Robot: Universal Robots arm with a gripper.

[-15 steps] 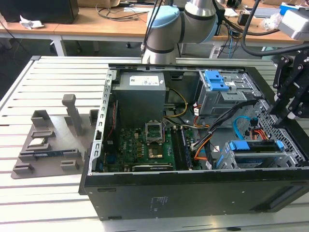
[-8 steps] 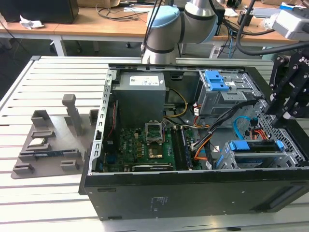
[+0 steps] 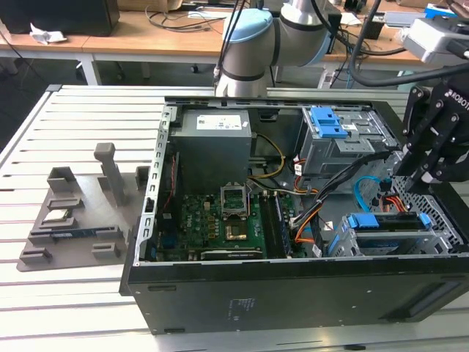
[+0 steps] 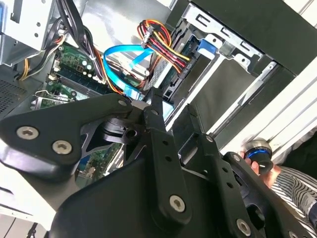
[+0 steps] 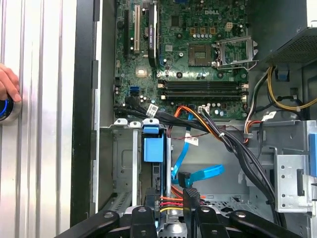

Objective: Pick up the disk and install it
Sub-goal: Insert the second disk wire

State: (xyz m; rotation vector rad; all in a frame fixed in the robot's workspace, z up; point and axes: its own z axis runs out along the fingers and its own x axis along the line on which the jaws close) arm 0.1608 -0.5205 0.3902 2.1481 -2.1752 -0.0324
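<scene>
Disk sits in the lower drive bay at the case's near corner, on the exterior view's right. I see its blue bracket along the top edge of the bay. In the first wrist view the disk shows as a blue tab slotted between the grey metal walls of the bay, with red and black wires just beside its end.

My gripper hangs over that same corner of the case, just above the bay and not touching the disk. In the first wrist view the gripper has its fingers spread, with nothing clamped between them. A black cable plug lies in the gap beyond, below a blue cable. In the second wrist view the gripper points towards the bay, and the blue cable loops past a bundle of coloured wires.

I see the motherboard on the case floor, towards the exterior view's left, with the power supply at the far edge. A grey tray lies on the table beside the case. A hand rests on a blue-lit button at the table's edge.
</scene>
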